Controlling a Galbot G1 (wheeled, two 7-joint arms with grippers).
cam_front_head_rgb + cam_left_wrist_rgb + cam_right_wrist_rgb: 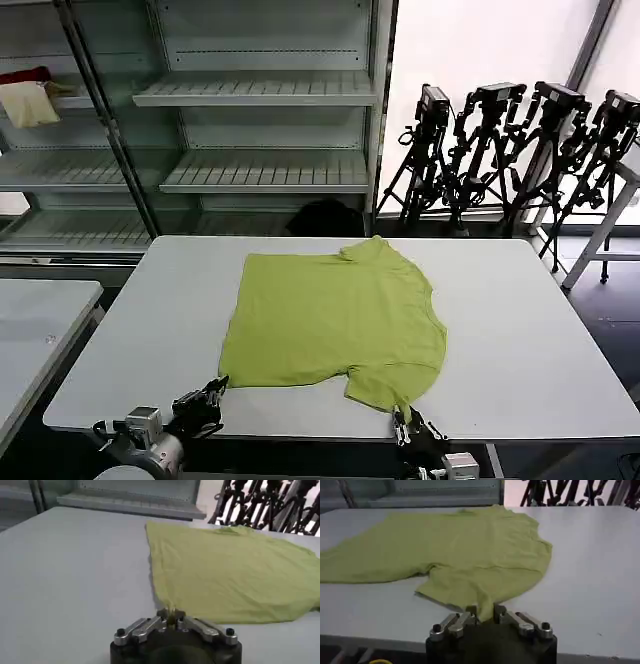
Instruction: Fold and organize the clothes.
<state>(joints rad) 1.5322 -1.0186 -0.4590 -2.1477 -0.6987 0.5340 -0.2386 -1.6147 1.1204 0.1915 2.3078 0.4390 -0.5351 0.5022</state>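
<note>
your left gripper (pixel 212 392) fingers are pinched on the t-shirt (pixel 335 318) hem corner at 7 o'clock; your right gripper (pixel 408 428) fingers clamp the sleeve tip at 5 o'clock. the shirt lies mid-bench (pixel 520 330), seemingly not yet folded; all folds remain.

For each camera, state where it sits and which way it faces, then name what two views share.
Head view: on the robot's head, looking forward and down at the table; the left gripper and right gripper show at its near edge.
Left wrist view: behind the left gripper, shut on the T-shirt.
Right wrist view: behind the right gripper, shut on the T-shirt.
Shared: all views show the T-shirt.
</note>
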